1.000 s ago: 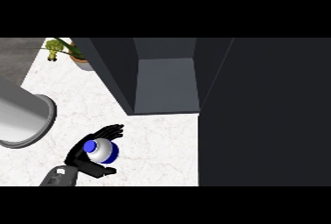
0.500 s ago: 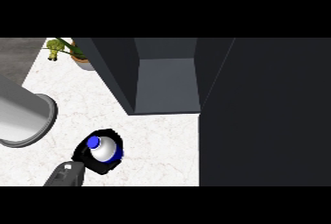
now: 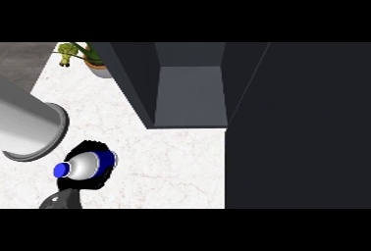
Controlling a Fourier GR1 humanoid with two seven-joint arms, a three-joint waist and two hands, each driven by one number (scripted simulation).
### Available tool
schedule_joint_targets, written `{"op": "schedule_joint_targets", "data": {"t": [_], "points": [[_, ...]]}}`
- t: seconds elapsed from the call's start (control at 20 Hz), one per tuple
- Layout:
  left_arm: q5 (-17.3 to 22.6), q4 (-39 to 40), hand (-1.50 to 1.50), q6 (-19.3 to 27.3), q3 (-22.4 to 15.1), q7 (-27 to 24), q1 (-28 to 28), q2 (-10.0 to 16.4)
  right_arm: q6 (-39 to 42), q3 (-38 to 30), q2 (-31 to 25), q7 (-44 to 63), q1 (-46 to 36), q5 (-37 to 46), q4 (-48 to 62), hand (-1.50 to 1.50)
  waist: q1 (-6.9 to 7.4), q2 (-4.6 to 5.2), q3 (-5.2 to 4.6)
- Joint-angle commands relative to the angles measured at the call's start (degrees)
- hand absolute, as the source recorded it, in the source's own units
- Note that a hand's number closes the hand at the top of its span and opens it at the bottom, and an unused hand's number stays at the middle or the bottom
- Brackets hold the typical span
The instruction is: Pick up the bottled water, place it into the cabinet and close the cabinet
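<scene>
Left hand (image 3: 81,184) fingers now clenched round bottled water (image 3: 87,164). Bottle looks bigger, likely lifted off worktop (image 3: 174,162), cap tipped left. Open cabinet (image 3: 190,95) next.

Bottled water (image 3: 87,165) — base showing past the left hand's fingers; grey cylinder (image 3: 25,128) — cut by the left edge; plant (image 3: 73,51) cropped at top.

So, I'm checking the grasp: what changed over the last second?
The left hand, curled round the bottled water, has shifted left with it, and the blue cap now points left. The hand appears to have been open at first, then closed on the bottle. The open cabinet, potted plant and grey cylinder stayed put.
</scene>
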Motion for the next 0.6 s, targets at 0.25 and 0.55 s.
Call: {"op": "schedule_joint_targets", "data": {"t": [0.25,0.55], "points": [[2.2,-9.9,1.50,4.6,0.4,0.9,2.3,-1.9,-3.2,-3.6,-0.9,5.9,5.1,-9.8,-13.1,-1.50,0.50,-0.06,0.19],[0.0,-22.6,1.50,12.7,-4.6,4.6,5.4,-9.2,-1.5,-3.6,-0.1,2.6,7.8,-8.5,-12.5,-1.50,0.72,-0.45,0.26]]}}
